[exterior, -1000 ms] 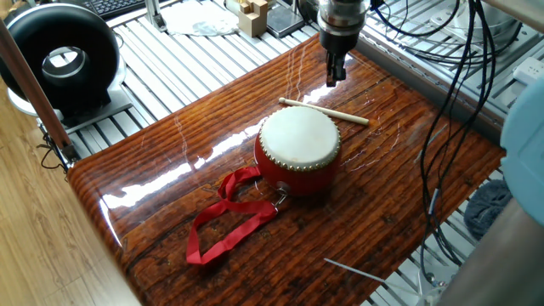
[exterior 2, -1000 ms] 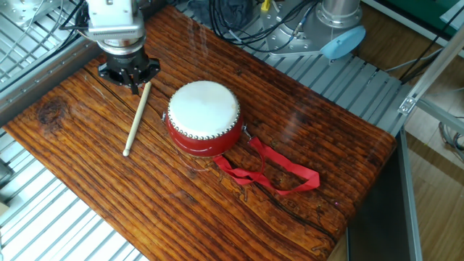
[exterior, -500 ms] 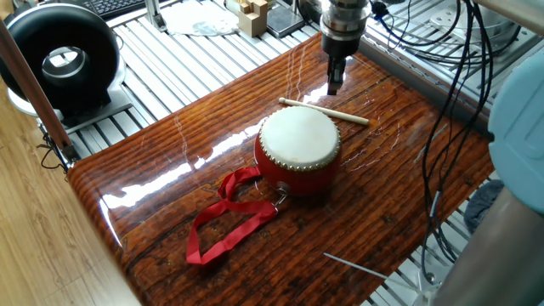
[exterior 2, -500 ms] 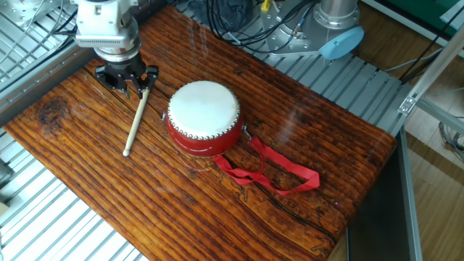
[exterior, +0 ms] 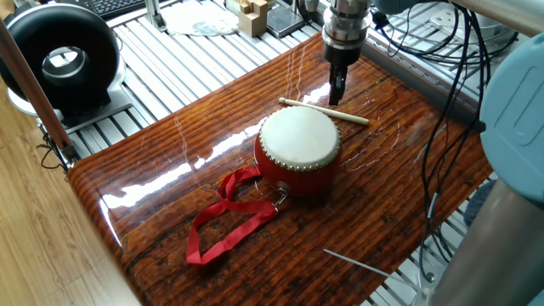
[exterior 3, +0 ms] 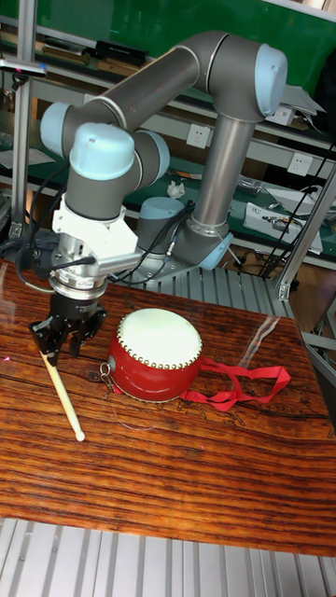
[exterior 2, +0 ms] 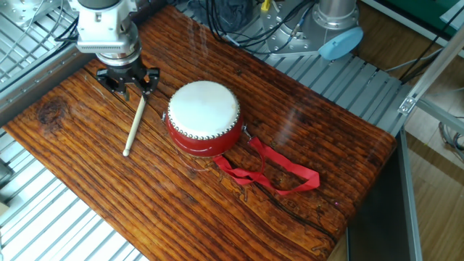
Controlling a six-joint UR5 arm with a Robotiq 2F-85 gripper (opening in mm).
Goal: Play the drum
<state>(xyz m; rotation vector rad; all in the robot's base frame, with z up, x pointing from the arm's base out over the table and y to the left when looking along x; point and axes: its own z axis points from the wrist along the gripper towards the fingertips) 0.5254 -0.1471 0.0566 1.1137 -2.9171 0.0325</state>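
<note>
1. Centrally, the drum (exterior: 298, 151) (exterior 2: 204, 116) (exterior 3: 154, 353) sits upright on the wooden table (exterior: 170, 178) (exterior 2: 87, 181) (exterior 3: 187, 466), cream skin facing up.
2. Its red ribbon strap (exterior: 223, 223) (exterior 2: 279, 172) (exterior 3: 245, 384) trails loose over the boards on the drum's side away from the gripper.
3. Beside the drum, on the opposite side from the ribbon, lies a thin pale stick (exterior: 324, 111) (exterior 2: 136, 121) (exterior 3: 62, 393), just clear of the red body.
4. Over the stick's far end, the gripper (exterior: 337, 92) (exterior 2: 129, 86) (exterior 3: 58, 345) hangs low with its fingers set a narrow way apart, still above the stick, not yet around it.
</note>
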